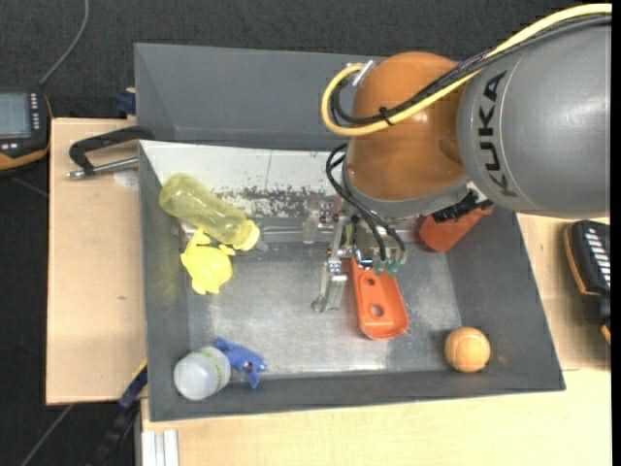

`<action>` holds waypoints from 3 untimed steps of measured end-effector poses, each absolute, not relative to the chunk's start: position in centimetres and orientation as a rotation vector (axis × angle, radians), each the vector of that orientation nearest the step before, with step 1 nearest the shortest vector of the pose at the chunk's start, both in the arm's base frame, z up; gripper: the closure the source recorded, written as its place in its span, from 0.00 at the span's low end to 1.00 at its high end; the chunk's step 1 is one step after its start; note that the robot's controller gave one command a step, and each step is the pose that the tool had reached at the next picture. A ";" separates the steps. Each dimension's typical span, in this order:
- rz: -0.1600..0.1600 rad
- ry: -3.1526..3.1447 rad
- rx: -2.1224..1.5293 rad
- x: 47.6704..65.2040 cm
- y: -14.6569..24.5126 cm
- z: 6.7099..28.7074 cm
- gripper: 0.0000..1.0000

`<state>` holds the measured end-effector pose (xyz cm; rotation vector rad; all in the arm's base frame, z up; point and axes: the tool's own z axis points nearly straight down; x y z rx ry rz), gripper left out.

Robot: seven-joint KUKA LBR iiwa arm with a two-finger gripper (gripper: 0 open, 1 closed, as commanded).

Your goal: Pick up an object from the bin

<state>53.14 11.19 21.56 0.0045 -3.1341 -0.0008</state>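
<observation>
- Orange flat plastic piece (378, 309), rounded and with a hole, lies mid-bin, just right of the gripper (345, 282).
- Far left: translucent yellow bottle (204, 210), crumpled yellow lump (207, 265).
- Metal jaws spread, pinching nothing.
- Right corner: smooth orange ball (468, 349).

The bin (272, 328) is grey sheet metal, matt on its walls, with a paler, scuffed floor that is speckled dark towards 12 o'clock. On the wrist, the orange cover (408, 124) is smooth and glossy, and the arm link (553, 124) beside it is grey with a satin sheen. The gripper (344, 284) is bare bright metal. Near the centre, the flat orange piece (378, 309) is smooth, faintly shiny plastic. At 10 o'clock the yellow bottle (204, 210) is translucent plastic. The yellow lump (207, 265) at 9 o'clock is matt and crumpled, perhaps rubber. The ball (468, 349) at 4 o'clock has a matt, wood-coloured surface. The white bottle (202, 372) at 7 o'clock is dull plastic.
</observation>
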 end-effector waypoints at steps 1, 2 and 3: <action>-0.003 -3.143 0.001 53.3 11.1 22.0 0.00; -0.007 -3.141 0.199 53.1 8.7 19.4 0.00; -0.002 -3.131 0.265 53.6 6.0 15.7 0.00</action>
